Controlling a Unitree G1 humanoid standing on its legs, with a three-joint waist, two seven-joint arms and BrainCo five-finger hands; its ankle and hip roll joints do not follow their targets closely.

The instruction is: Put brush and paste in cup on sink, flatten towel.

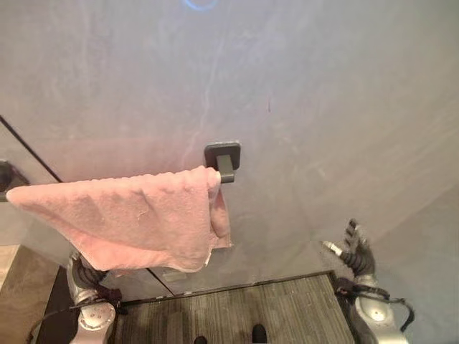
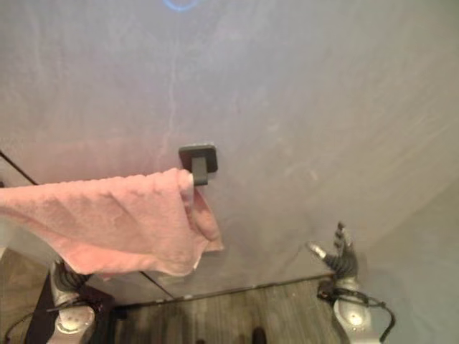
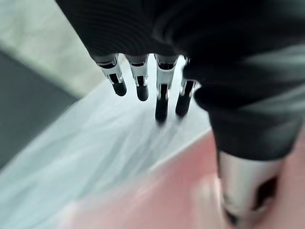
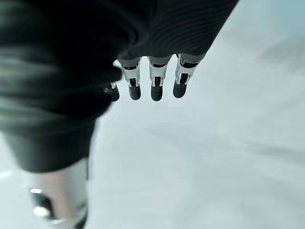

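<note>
A pink towel (image 1: 129, 215) hangs over a dark bar on the grey wall, spread to the left and bunched into folds at its right end beside the dark square bracket (image 1: 224, 159). My left hand (image 1: 84, 276) is just under the towel's lower left edge. In its wrist view its fingers (image 3: 138, 81) are straight, and the pink towel (image 3: 167, 200) lies close by the thumb. My right hand (image 1: 355, 251) is raised low on the right, well clear of the towel. Its fingers (image 4: 155, 81) are straight, holding nothing and facing the bare wall.
The grey wall (image 1: 301, 93) takes up most of the scene. A thin dark line (image 1: 32, 150) runs slantwise down the wall at the left. Wood-grain floor (image 1: 251, 312) lies along the bottom, with a dark-sided cabinet (image 1: 54, 315) at the lower left.
</note>
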